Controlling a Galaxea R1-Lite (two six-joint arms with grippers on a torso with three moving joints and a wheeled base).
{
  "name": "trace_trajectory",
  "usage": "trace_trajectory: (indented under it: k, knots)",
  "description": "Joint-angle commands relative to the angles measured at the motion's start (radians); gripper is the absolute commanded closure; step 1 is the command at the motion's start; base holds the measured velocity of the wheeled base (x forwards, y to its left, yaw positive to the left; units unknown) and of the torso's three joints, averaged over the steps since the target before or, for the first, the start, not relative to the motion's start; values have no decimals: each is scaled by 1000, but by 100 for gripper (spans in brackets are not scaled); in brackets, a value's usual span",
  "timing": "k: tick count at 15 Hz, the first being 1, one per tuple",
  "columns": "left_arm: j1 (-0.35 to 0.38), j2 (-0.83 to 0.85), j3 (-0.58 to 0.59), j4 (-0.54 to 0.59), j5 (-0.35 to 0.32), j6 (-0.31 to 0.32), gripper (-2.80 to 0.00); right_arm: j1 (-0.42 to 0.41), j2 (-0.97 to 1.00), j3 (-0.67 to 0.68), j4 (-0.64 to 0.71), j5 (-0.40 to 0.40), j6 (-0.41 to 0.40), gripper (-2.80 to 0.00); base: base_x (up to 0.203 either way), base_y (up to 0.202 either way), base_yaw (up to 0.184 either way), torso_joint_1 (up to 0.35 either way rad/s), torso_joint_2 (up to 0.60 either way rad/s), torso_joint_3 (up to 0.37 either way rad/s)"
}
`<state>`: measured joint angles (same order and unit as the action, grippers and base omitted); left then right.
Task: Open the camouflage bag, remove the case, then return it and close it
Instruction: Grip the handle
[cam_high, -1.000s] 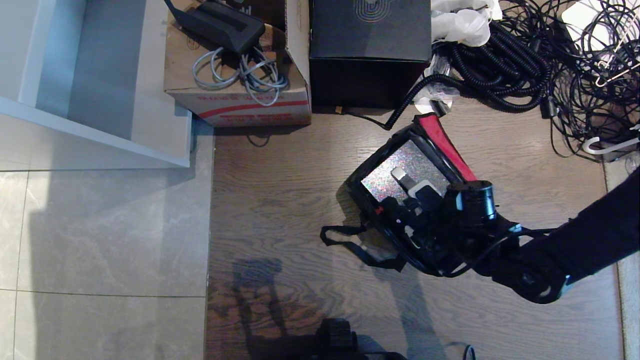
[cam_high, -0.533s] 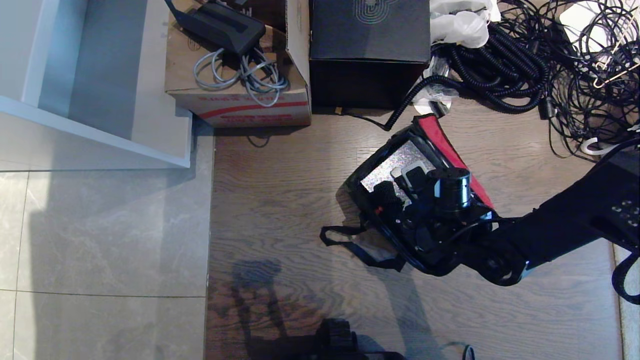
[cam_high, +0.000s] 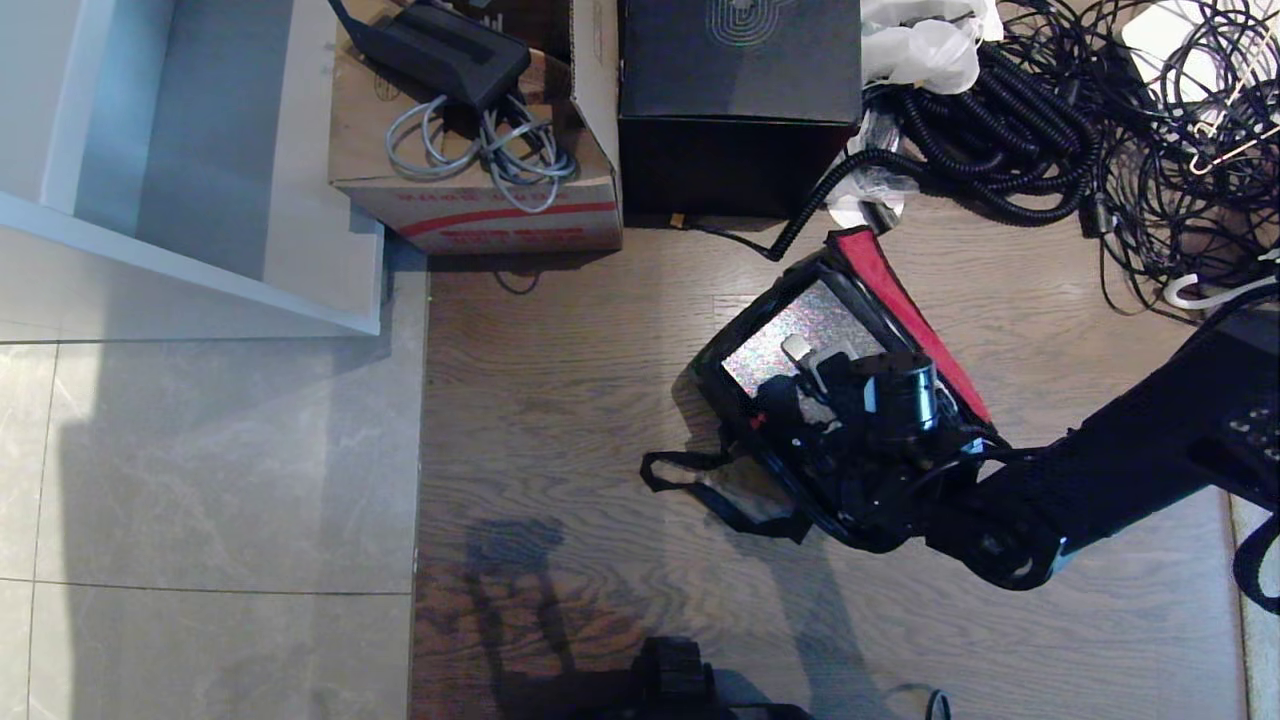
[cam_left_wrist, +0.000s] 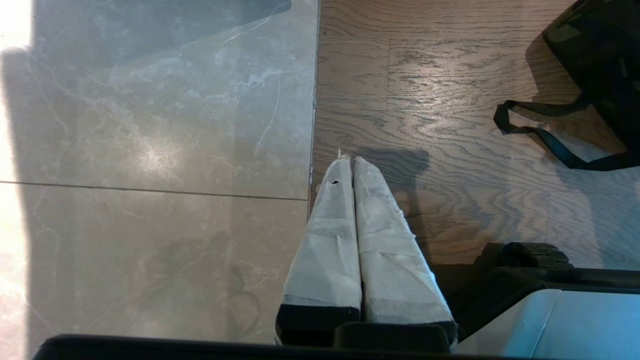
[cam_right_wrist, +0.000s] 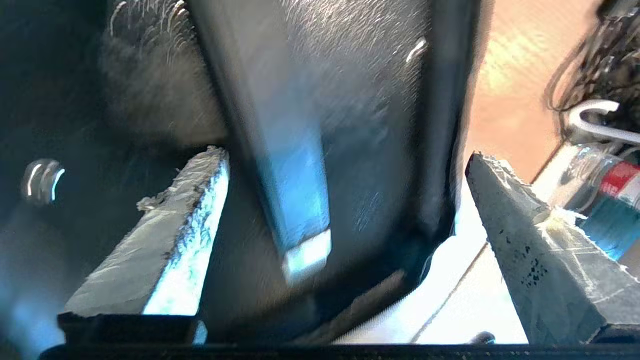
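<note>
Head view: we find bag (cam_high: 800, 330) open on floor (cam_high: 560, 400), case (cam_high: 800, 325) inside. R gripper (cam_high: 800, 395) over it, fingers (cam_right_wrist: 165, 240) released, astride the handle (cam_right_wrist: 295, 200). Case looks rigid, weighty; grip handle mid-span. L gripper (cam_left_wrist: 352, 175) parked, clenched.

A storeroom or lab corner: floor of wood planks (cam_high: 560, 420) meeting grey tiles (cam_high: 200, 480), a cardboard box (cam_high: 480, 190), a black box (cam_high: 740, 100), and heaps of tangled cables (cam_high: 1050, 130).
</note>
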<state>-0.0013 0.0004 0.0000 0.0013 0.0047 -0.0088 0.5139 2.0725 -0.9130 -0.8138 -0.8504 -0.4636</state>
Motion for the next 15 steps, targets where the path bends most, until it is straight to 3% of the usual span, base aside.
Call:
trace_trajectory:
  k: [1, 9, 11, 15]
  knots:
    - [0, 0, 0, 0, 0, 0, 0, 33, -48, 9, 13, -5, -1, -280, 0, 0, 0, 0, 0, 0]
    - [0, 0, 0, 0, 1, 0, 0, 66, 74, -10, -102, -123, -17, -280, 0, 0, 0, 0, 0, 0]
    - [0, 0, 0, 0, 1, 0, 0, 44, 115, -19, -203, -137, -63, -280, 0, 0, 0, 0, 0, 0]
    - [0, 0, 0, 0, 1, 0, 0, -16, 124, -64, -250, -151, -85, -280, 0, 0, 0, 0, 0, 0]
